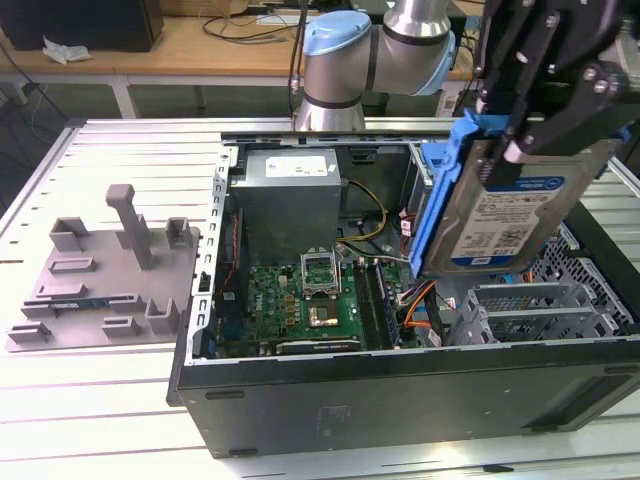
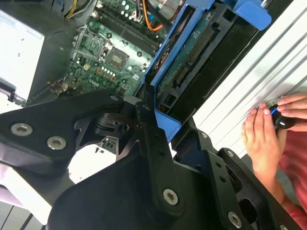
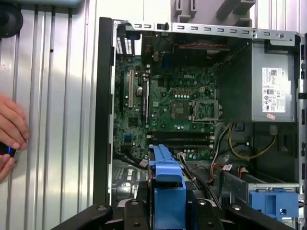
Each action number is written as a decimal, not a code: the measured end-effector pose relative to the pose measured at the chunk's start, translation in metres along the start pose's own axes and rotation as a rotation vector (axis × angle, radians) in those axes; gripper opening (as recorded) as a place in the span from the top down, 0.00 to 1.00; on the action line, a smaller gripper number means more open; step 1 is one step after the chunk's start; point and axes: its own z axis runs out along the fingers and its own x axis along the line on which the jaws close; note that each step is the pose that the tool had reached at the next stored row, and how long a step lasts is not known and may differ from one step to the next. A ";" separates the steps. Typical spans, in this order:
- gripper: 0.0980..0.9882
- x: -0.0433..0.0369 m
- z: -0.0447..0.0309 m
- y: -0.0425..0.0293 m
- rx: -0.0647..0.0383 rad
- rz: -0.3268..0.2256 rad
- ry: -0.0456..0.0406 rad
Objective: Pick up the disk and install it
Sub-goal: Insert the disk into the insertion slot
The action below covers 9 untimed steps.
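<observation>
- The disk [image 1: 508,215] is hanging in the upper right of the exterior view. It is tilted, with its label facing the camera, and its blue carrier frame is running down the exterior view's left edge of it.
- It is floating above the open computer case [image 1: 400,405], over the grey drive cage [image 1: 530,310], and appears to be touching neither.
- Judging by the tilt, the lower corner of the carrier frame could be catching on the cage's rim or wall. That would twist the disk in the grasp or jam it part-way.
- Orange and coloured cables [image 1: 418,300] are lying just beside the cage. A low corner dragging through them could be snagging a cable or pulling on a connector.
- Most of the disk is hanging below the grasp, so any knock could be swinging it or making it slip, and the motherboard [image 1: 310,290] is lying exposed nearby.
- A person's hand [image 2: 263,132] is resting on the worktop [image 1: 100,400] just outside the case wall, around a small dark object. It looks near enough to the arm's path to be at risk of contact.
- The end effector [image 1: 517,148] is pressing its black fingers together on the disk's upper end, pinching the silver body and frame. It is holding nothing else.
- In both wrist views the blue frame is sitting clamped between the fingers, with the case interior beyond it.
</observation>
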 end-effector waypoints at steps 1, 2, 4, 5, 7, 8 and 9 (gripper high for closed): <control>0.70 0.0007 -0.0002 -0.0030 0.000 0.000 0.0001; 0.70 0.0016 -0.0005 -0.0063 0.000 0.000 0.0001; 0.70 0.0044 -0.0012 -0.0154 0.000 0.000 0.0000; 0.70 0.0064 -0.0016 -0.0212 0.000 0.000 0.0000; 0.70 0.0095 -0.0023 -0.0305 0.000 0.000 0.0000; 0.70 0.0106 -0.0026 -0.0336 0.000 0.000 0.0000; 0.70 0.0122 -0.0030 -0.0384 0.000 0.000 0.0000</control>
